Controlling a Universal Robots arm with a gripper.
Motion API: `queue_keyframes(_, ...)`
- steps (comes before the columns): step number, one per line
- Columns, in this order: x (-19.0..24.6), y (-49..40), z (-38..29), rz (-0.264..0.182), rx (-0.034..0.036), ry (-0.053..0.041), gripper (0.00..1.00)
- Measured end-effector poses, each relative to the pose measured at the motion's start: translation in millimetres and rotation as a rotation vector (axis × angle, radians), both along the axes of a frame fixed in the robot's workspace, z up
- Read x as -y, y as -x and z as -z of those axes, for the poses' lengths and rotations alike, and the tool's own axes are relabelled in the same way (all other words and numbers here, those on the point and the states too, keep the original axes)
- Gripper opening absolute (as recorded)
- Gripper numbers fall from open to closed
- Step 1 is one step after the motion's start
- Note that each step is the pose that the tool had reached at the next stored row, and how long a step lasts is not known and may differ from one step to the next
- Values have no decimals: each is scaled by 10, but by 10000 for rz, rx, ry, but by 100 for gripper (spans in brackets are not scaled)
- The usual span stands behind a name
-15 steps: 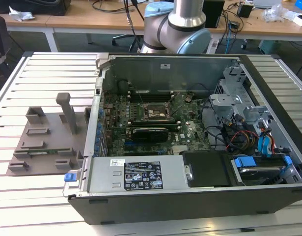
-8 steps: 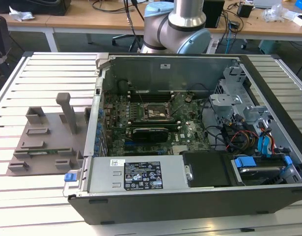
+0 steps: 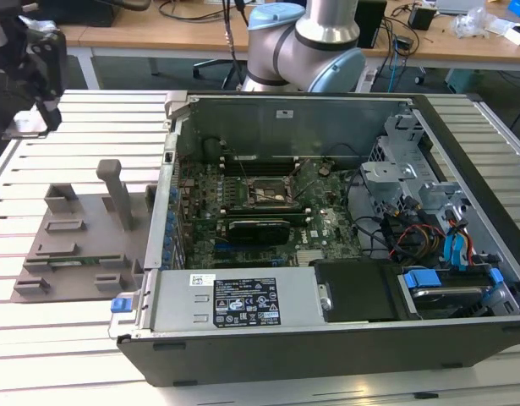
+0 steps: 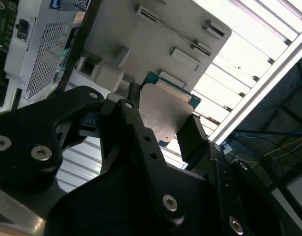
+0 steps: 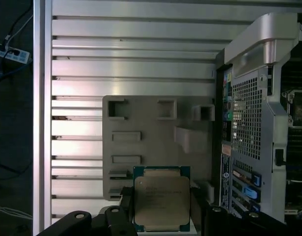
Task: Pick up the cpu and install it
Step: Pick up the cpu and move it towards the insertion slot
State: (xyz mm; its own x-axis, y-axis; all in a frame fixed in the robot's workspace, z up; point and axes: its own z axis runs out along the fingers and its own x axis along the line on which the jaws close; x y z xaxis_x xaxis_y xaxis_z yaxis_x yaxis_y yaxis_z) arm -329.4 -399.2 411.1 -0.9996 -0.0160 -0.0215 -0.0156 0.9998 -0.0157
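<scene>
The cpu [image 5: 161, 202], a flat square chip with a silvery top plate and a green rim, sits between my gripper's [image 5: 161, 216] two black fingers [image 5: 122, 216]. The gripper is shut on it. In the second wrist view the cpu [image 4: 163, 113] is held by its edges in the gripper [image 4: 164, 129], above the grey tray [image 4: 155, 44]. In the exterior view the gripper [image 3: 35, 106] hangs at the far left with the cpu [image 3: 21, 128] under it, off to the side of the open computer case [image 3: 327, 338]. The dark socket [image 3: 268, 193] lies on the motherboard inside the case.
The grey plastic tray [image 3: 73, 245] with raised blocks lies on the slatted aluminium table [image 3: 73, 338], left of the case. The case wall [image 5: 249, 128] stands close beside the tray. Drive bays and cables [image 3: 429, 228] fill the case's right side. The arm's base [image 3: 306, 42] stands behind the case.
</scene>
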Motion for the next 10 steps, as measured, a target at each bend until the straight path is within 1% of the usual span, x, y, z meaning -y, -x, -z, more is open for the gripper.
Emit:
queue_keyframes(1, 0, -91, 2, 0, -6, 0, 55)
queue_keyframes(2, -1, -156, 3, 2, -12, 0, 55)
queue_keyframes(5, 0, -303, 6, -1, -30, 0, 55)
queue_keyframes(6, -1, -373, 8, 1, -38, -1, 55)
queue_keyframes(8, 0, -474, 9, 1, -50, 0, 55)
queue_keyframes(9, 0, -545, 11, -1, -57, 0, 55)
queue_keyframes(10, 0, -592, 12, 0, -64, 0, 55)
